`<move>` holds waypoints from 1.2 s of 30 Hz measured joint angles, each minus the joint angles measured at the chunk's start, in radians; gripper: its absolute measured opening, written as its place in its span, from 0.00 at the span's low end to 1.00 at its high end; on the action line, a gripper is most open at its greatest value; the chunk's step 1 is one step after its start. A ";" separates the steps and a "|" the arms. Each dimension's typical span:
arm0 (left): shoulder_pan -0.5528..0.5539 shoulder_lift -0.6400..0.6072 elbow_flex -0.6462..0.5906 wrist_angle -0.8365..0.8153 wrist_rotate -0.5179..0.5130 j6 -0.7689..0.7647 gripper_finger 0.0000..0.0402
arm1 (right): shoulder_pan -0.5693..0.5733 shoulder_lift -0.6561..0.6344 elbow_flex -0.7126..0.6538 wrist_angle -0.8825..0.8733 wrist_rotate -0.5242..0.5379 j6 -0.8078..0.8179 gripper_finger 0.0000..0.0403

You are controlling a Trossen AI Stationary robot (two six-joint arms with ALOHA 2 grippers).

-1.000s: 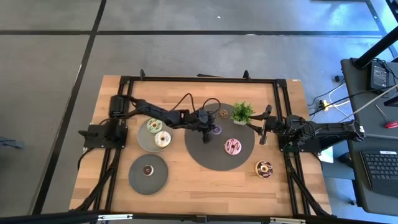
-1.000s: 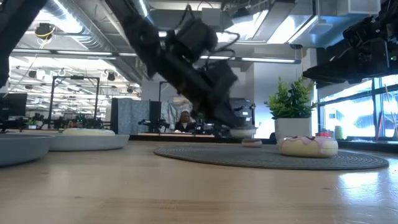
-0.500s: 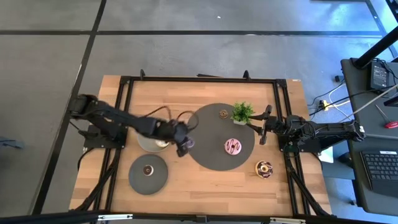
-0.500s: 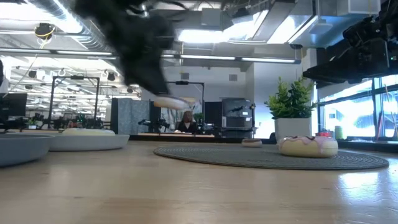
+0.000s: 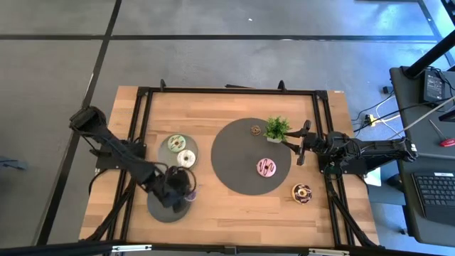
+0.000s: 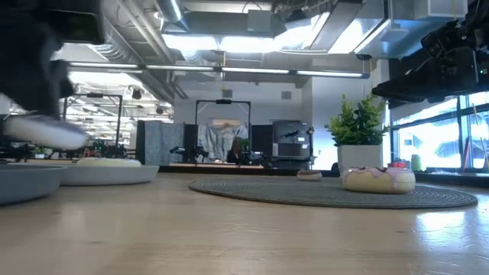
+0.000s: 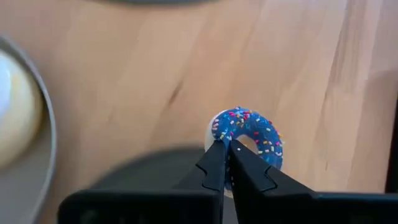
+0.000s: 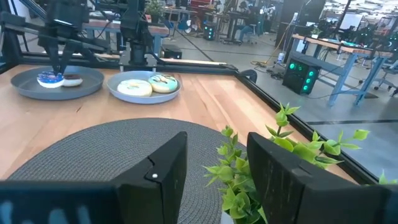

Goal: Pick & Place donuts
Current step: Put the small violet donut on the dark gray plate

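My left gripper (image 5: 186, 190) is shut on a tiny blue-purple sprinkled donut (image 7: 249, 132) and hangs over the right side of the near-left grey plate (image 5: 158, 208). A tiny brown donut (image 8: 72, 80) lies in that plate. The far-left plate (image 5: 166, 158) holds a pale-green donut (image 5: 175, 144) and a cream donut (image 5: 186, 158). A pink donut (image 5: 266, 167) and a small brown one (image 5: 255, 129) lie on the dark round mat (image 5: 234, 163). A chocolate sprinkled donut (image 5: 301, 192) lies on the bare wood. My right gripper (image 8: 214, 174) waits open at the table's right side, beside the potted plant (image 5: 277, 129). My left gripper pinches the tiny donut's ring wall (image 7: 219, 138) on the side nearest the wrist. One finger (image 7: 245, 163) reaches into the hole and the other stays outside. The fingers slant steeply down from the table's left. The donut hangs at the fingertips, just above the plate.
Black frame rails (image 5: 135, 142) run along the table's edges. Bare wood (image 5: 234, 210) lies along the near edge, between the near-left plate and the chocolate donut. The right arm (image 5: 370, 151) lies level over the right rail.
My left gripper, staying shut, has carried the tiny blue-purple donut off the far part of the dark mat. It swept fast toward the table's left and near edges, passing the far-left plate, and now hangs over the near-left plate. The wrist has rolled on the way.
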 joint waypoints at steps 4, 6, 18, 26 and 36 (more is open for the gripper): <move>-0.058 0.002 0.000 -0.082 -0.032 -0.081 0.02 | 0.000 0.000 0.000 0.000 0.000 0.004 0.42; -0.078 0.002 0.000 -0.114 -0.037 -0.091 0.02 | 0.000 0.000 0.000 0.000 0.000 0.026 0.42; -0.135 0.003 0.000 -0.164 -0.036 -0.105 0.02 | 0.000 0.000 0.000 0.000 0.000 0.081 0.42; -0.147 0.024 0.000 -0.127 -0.042 -0.070 0.02 | 0.000 0.000 0.000 0.000 0.000 0.081 0.42; -0.147 0.123 0.000 -0.114 0.008 -0.069 0.03 | 0.000 0.000 0.000 0.000 0.000 0.081 0.42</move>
